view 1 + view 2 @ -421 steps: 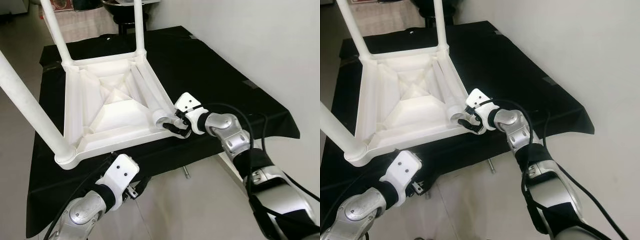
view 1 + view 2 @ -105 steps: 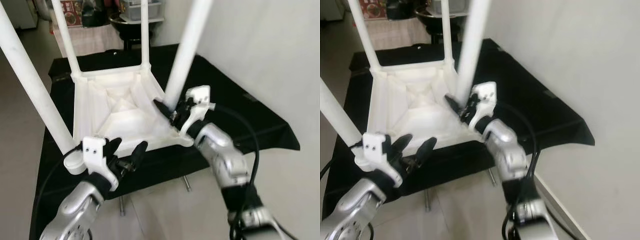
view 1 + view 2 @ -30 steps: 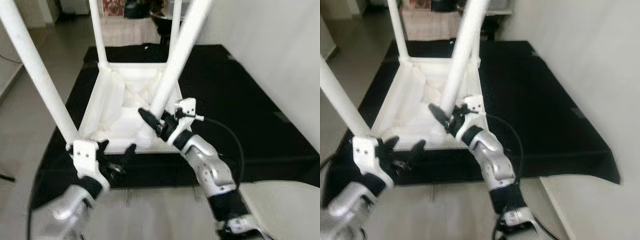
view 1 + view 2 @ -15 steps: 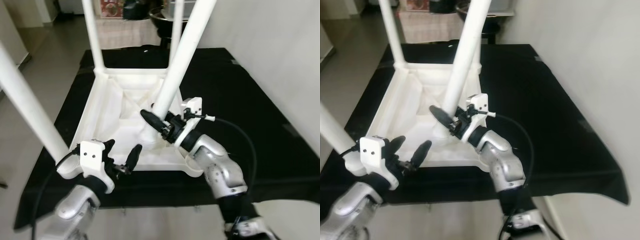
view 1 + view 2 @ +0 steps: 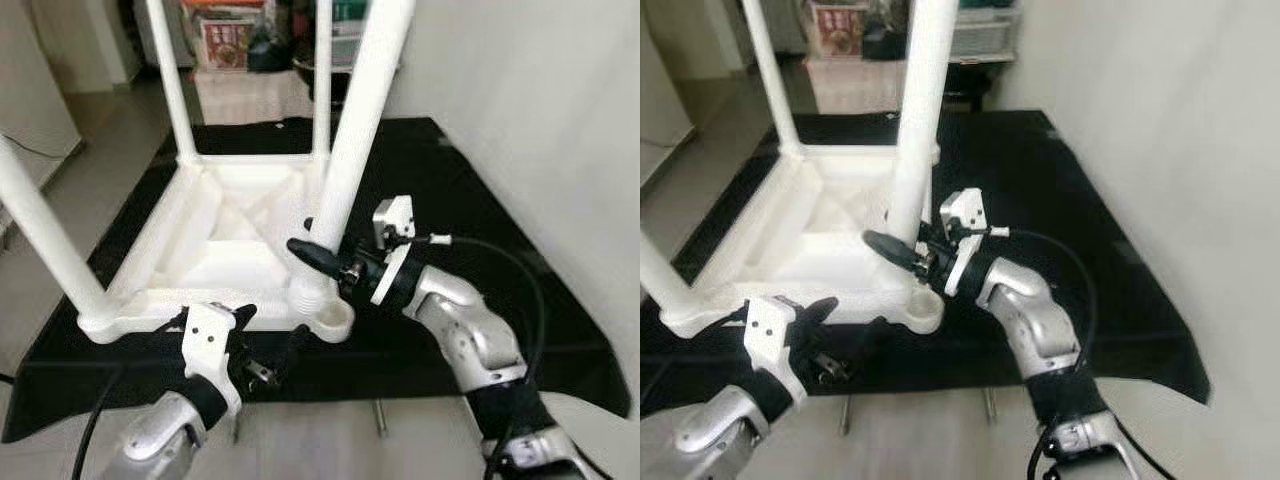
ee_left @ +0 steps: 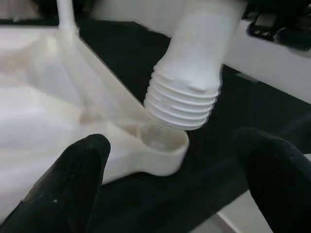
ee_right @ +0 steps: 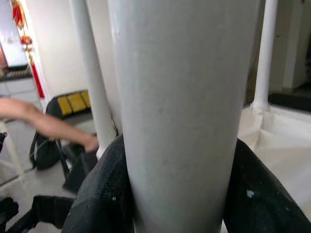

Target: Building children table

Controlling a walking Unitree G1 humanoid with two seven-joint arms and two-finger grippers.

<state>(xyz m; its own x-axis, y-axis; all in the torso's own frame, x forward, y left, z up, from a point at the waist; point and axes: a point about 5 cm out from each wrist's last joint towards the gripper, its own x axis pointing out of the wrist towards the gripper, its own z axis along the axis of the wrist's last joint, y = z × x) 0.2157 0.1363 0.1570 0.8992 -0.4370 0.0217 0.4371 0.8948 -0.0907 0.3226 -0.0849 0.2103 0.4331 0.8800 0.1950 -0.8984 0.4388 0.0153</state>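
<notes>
At 9 o'clock on the black worktop (image 5: 560, 330), the upturned white table (image 5: 215, 255) sits with its near corner socket (image 6: 158, 145) at the edge. Right pincer (image 5: 325, 262) clamps the loose leg (image 5: 350, 150); its threaded end (image 6: 184, 104) hangs tilted just above the socket. Left pincer (image 5: 265, 345) is spread wide at 7 o'clock, off the edge, gripping nothing.

A white plastic children's table (image 5: 215, 255) lies upside down on a black cloth-covered platform (image 5: 470, 230), legs up, a plain wall (image 5: 540, 110) to the right.
</notes>
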